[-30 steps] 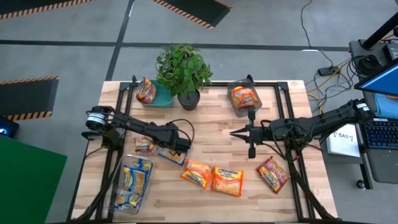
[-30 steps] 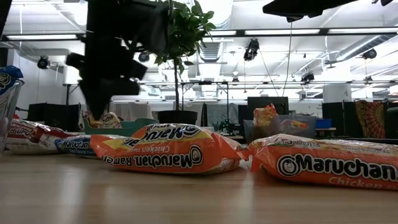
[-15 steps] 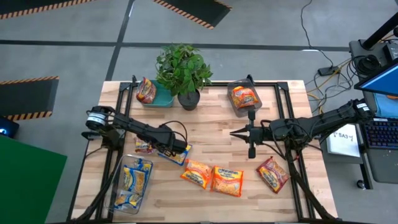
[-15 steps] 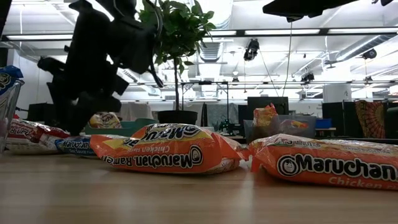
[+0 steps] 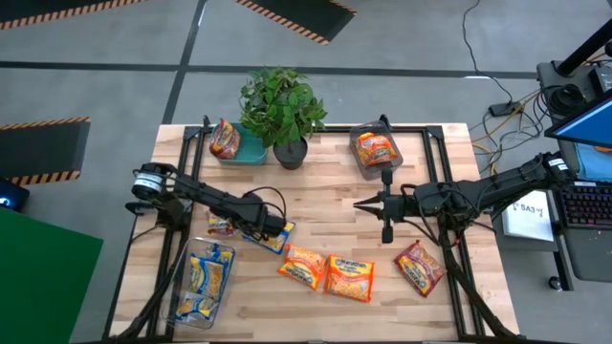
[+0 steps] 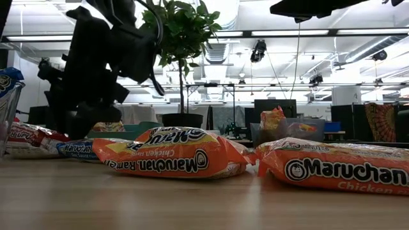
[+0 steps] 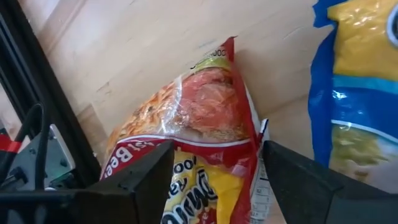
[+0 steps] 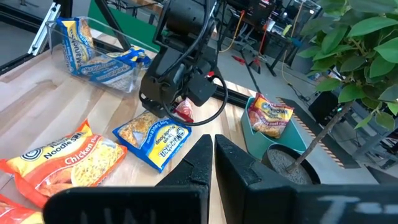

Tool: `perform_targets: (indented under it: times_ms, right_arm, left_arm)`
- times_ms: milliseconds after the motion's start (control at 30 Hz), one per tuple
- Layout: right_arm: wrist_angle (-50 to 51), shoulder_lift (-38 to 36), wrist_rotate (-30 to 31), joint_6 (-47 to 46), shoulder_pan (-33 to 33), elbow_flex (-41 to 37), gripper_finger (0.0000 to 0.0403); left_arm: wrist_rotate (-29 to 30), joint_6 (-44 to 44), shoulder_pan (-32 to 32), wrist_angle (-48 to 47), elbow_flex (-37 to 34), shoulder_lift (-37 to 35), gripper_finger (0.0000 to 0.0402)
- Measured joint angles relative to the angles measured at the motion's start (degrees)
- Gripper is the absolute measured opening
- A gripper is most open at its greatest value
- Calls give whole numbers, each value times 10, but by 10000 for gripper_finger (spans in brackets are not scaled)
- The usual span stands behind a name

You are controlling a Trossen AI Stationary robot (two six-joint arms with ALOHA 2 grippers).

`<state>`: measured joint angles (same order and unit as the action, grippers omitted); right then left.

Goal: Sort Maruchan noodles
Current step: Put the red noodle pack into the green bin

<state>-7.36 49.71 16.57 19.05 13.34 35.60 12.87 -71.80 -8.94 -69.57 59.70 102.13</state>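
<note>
The red packet (image 7: 199, 130) lies flat on the table's left side, just beside a blue packet (image 5: 271, 238), framed between the left gripper's (image 7: 214, 180) spread fingers. To grip well, descend squarely and pinch its middle, clear of the blue one; the right gripper (image 8: 213, 155) waits mid-table, pressed together

Light wood plank table (image 5: 325, 182) w/ black frame rails. On it: potted plant (image 5: 282, 110) at 12, teal tray (image 5: 244, 151) just beside it at 11, clear bin (image 5: 375, 145) at 1, another clear bin (image 5: 204, 282) at 7. Loose packets: red one (image 5: 222, 225) and blue one (image 5: 271, 237) at 9, two orange packets (image 5: 327, 271) touching at 6, red packet (image 5: 420, 268) at 4.
</note>
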Motion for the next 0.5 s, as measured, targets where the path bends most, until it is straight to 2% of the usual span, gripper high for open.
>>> perform_targets:
  times_ms: [333, 500]
  right_arm:
    - [-2, 0, 0, 1, 0, 0, 9]
    - [-2, 0, 0, 1, 0, 0, 9]
  left_arm:
    - [3, -5, -6, 62, -34, 0, 196]
    - [33, 16, -6, 71, -34, 0, 158]
